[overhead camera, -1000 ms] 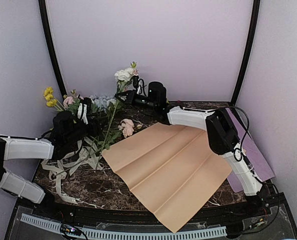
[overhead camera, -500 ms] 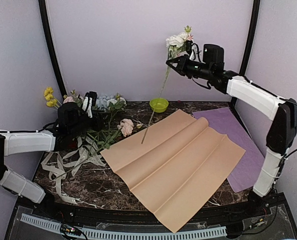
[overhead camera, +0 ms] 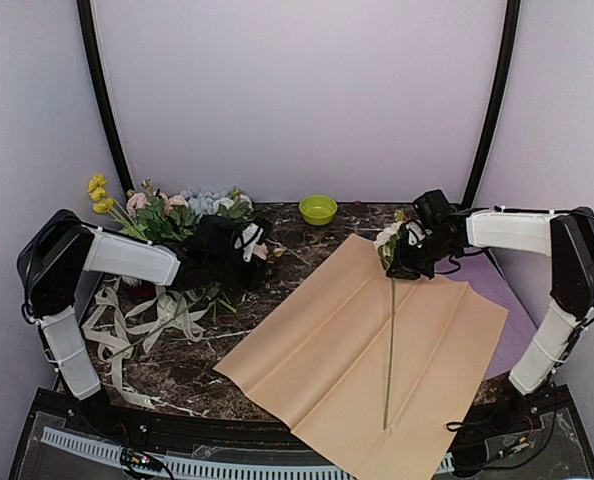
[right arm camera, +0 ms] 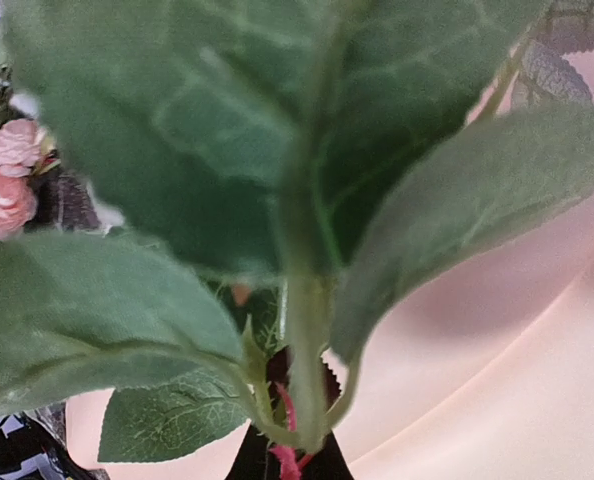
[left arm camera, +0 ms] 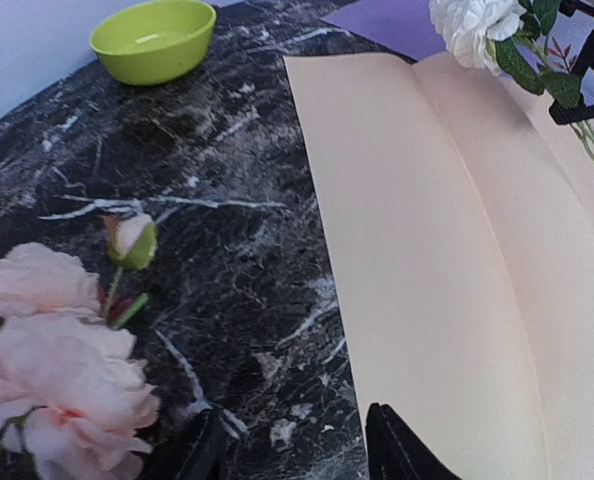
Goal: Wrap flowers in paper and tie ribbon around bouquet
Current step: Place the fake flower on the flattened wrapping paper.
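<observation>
Stem point(overhead camera: 389, 340), thin and green, is stretching over creased peach paper point(overhead camera: 317, 370), right jaws clamping it at two o'clock; left jaws are gaping at eleven.

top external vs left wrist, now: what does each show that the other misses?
Only top external: the ribbon heaped at left, yellow blooms, the whole flower stem running down over the paper. Only left wrist: a pink bud, the left gripper standing open. Both: green bowl, paper, purple sheet, white bloom at the right gripper.
</observation>
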You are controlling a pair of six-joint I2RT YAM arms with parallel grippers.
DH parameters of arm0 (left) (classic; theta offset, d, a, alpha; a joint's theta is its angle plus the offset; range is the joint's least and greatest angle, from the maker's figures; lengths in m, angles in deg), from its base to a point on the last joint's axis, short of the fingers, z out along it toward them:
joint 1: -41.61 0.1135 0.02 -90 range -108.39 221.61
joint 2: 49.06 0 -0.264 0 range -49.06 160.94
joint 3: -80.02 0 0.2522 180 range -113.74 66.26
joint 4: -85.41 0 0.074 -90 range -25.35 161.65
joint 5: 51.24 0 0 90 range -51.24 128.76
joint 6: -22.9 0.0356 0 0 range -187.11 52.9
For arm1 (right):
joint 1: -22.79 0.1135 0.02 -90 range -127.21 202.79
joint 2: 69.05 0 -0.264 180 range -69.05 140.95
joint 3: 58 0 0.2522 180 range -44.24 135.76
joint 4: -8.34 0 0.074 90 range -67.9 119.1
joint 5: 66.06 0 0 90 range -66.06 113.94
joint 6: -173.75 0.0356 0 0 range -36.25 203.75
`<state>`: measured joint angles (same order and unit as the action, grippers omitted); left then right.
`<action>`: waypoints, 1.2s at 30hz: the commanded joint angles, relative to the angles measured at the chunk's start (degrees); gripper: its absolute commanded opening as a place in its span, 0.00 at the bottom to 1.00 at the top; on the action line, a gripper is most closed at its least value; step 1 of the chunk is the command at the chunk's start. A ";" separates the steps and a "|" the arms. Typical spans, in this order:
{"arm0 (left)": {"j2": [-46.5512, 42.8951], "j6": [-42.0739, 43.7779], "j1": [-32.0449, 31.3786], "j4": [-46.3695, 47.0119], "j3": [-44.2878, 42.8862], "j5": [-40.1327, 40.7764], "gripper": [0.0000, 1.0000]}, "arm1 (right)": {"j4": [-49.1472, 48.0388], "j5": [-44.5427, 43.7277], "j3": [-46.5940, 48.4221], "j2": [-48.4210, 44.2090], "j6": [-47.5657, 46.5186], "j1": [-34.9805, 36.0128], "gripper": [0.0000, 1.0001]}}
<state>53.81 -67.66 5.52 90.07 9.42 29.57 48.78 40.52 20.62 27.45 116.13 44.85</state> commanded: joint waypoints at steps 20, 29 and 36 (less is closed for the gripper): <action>9.04 9.17 -7.08 -8.17 -9.33 -6.80 0.49 | -2.72 1.26 13.34 20.20 -14.61 -10.11 0.00; 15.16 11.24 -7.32 -15.87 -12.50 3.11 0.48 | 2.48 7.44 16.66 12.09 -19.28 -8.91 0.00; 16.10 10.12 -7.27 -15.54 -11.89 3.03 0.46 | -1.93 9.88 14.29 10.73 -13.72 -2.84 0.00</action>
<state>68.72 -57.43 -1.94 78.26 -2.97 31.31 49.92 49.40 35.55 36.79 100.40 38.10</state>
